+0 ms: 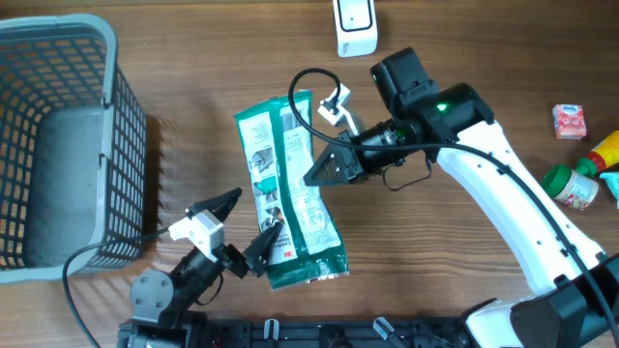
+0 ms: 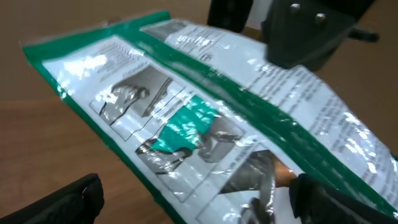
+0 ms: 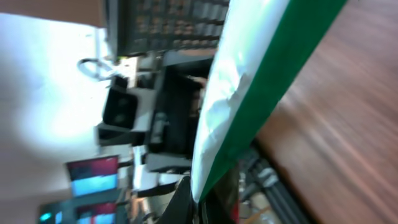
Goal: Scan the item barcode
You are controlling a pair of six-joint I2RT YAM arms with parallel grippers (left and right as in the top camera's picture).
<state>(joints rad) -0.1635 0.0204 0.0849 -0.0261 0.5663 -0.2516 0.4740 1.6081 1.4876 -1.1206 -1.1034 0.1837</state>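
The item, a green and white foil bag [image 1: 288, 184], is held up lengthwise above the middle of the table, printed side up. My right gripper [image 1: 311, 177] is shut on the bag's right edge about halfway along; in the right wrist view the green edge [image 3: 249, 106] runs down into the closed fingertips [image 3: 202, 202]. My left gripper [image 1: 258, 213] is open, its fingers set either side of the bag's lower left part. In the left wrist view the bag [image 2: 205, 118] fills the frame between the two dark fingers [image 2: 68, 199]. I cannot make out a barcode.
A grey mesh basket [image 1: 58, 145] stands at the left edge. A white device [image 1: 356, 27] sits at the back middle. At the far right are a small red carton [image 1: 569, 120] and green-capped bottles [image 1: 573, 186].
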